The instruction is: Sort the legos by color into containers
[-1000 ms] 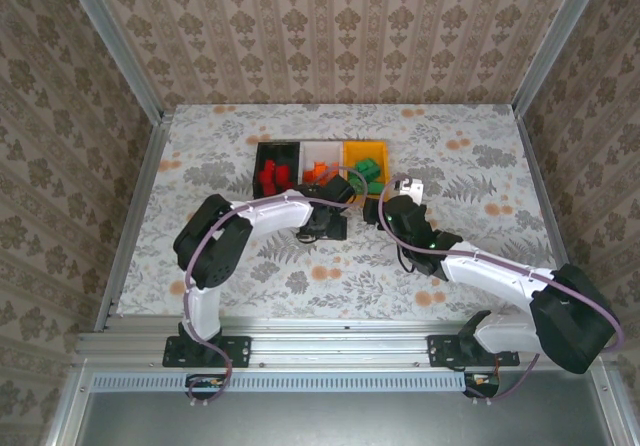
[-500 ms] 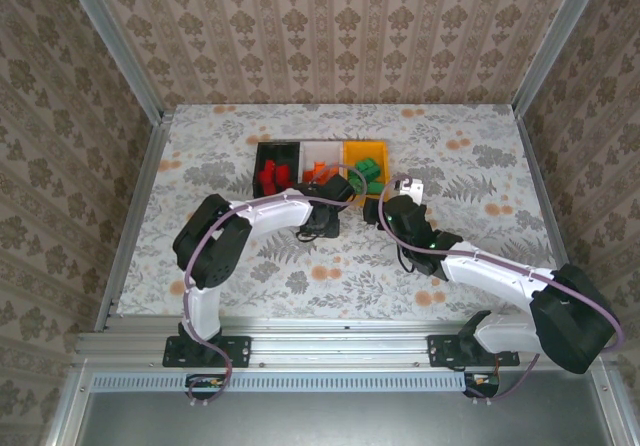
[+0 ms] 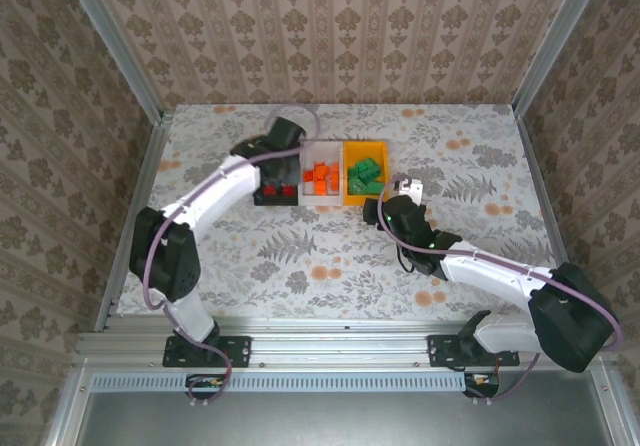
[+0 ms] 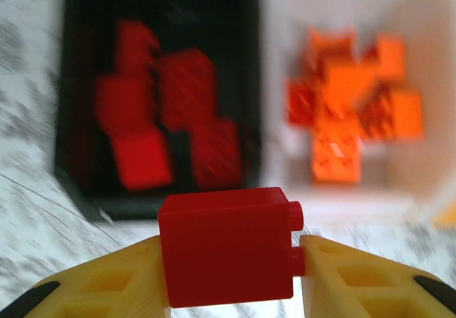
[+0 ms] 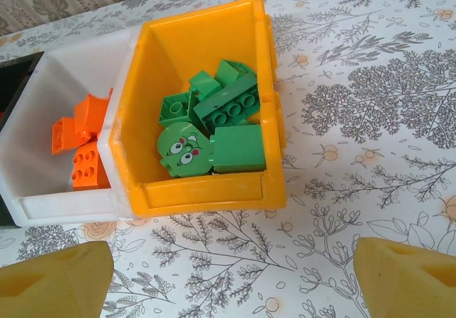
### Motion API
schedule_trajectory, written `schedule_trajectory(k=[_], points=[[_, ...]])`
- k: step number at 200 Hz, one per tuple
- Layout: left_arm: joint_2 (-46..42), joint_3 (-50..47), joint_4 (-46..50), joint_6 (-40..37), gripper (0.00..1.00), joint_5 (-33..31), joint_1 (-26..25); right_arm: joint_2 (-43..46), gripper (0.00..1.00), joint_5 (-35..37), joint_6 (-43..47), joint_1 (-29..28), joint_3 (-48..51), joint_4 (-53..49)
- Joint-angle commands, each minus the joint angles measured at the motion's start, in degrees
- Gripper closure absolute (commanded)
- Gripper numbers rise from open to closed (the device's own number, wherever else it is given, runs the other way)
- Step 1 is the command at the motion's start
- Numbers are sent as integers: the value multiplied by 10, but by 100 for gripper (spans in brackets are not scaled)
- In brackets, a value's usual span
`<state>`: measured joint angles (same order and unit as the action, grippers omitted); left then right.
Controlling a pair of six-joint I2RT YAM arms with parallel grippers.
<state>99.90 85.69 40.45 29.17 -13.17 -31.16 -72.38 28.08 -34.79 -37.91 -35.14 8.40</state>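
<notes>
so the left gripper [image 4: 231, 261] is clamped on a red lego brick [image 4: 224, 243] over the rim of the black bin [image 4: 178, 11], leftmost of three, more reds inside, while the right gripper [image 5: 228, 279] hangs wide open and empty just near of the yellow bin [image 5: 199, 47]

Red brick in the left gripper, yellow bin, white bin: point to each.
red brick [image 4: 226, 247], left wrist view, front face.
yellow bin [image 5: 206, 192], right wrist view, near wall.
white bin [image 5: 64, 205], right wrist view, near wall.

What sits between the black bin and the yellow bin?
The white bin, holding orange bricks, stands between them, as the top external and right wrist views show.
</notes>
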Motion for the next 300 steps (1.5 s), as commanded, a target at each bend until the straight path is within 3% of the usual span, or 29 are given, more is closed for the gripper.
schedule_trajectory(k=[1, 44, 99, 200, 231, 264, 275, 282, 300], points=[[58, 48, 29, -52, 56, 52, 45, -11, 11, -1, -3, -3, -8, -3], [143, 135, 54, -75, 56, 84, 89, -15, 11, 11, 6, -3, -12, -7], [182, 166, 59, -75, 55, 112, 111, -18, 11, 9, 8, -3, -13, -7], [160, 173, 71, -70, 33, 125, 109, -21, 11, 0, 6, -3, -17, -8], [98, 153, 65, -74, 24, 126, 99, -20, 11, -1, 7, -3, -18, -10], [-38, 83, 31, -77, 17, 107, 77, -7, 11, 9, 14, -3, -14, -8], [-94, 44, 8, -83, 11, 86, 58, 3, 11, 13, 19, -3, -5, 3], [-137, 11, -12, -92, 1, 70, 40, 10, 11, 16, 22, -3, 3, 14], [-251, -78, -70, -121, 0, 3, -18, 24, 11, 27, 31, -3, 22, 42]])
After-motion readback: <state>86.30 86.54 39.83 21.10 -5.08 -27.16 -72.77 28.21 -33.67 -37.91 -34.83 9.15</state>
